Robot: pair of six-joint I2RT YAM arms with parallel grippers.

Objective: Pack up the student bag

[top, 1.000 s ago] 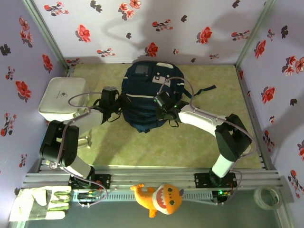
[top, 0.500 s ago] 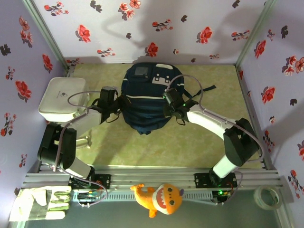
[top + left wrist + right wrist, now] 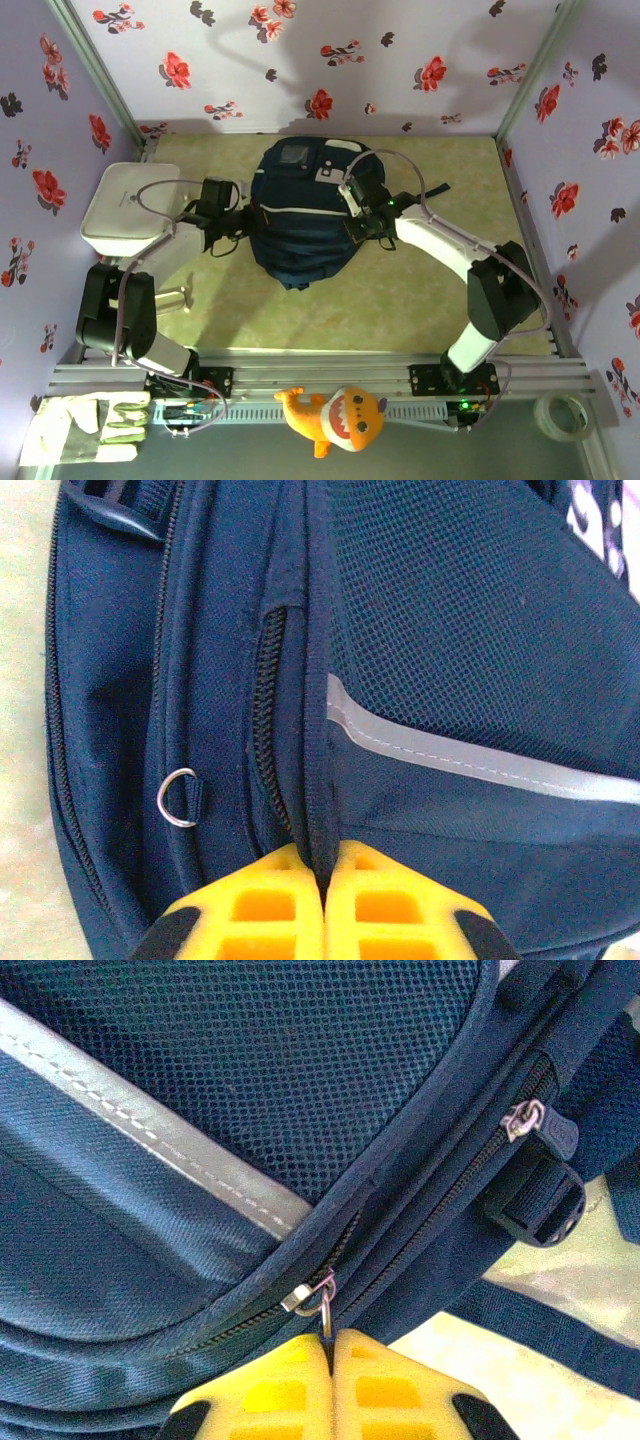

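Note:
The student bag [image 3: 300, 215], a big navy backpack with white stripe trim, lies in the middle of the mat. My left gripper [image 3: 243, 212] is at the bag's left side. Its yellow fingers [image 3: 262, 905] are shut on a dark piping seam [image 3: 318, 780] beside a zip. My right gripper [image 3: 351, 216] is at the bag's right side. In the right wrist view this gripper [image 3: 329, 1338] is shut on a metal zip pull [image 3: 324, 1298] of the main zip, next to a grey stripe [image 3: 150, 1130]. A second zip slider [image 3: 524, 1117] sits further along.
A white rounded box [image 3: 125, 205] stands at the left wall behind my left arm. Bag straps [image 3: 425, 192] trail to the right. Off the mat at the front lie a glove [image 3: 85, 428], an orange plush shark [image 3: 335, 420] and a tape roll [image 3: 560, 415].
My right gripper has moved toward the far end along the bag's right side, holding the zip pull. The left gripper shifted left and nearer, and the bag moved slightly with it.

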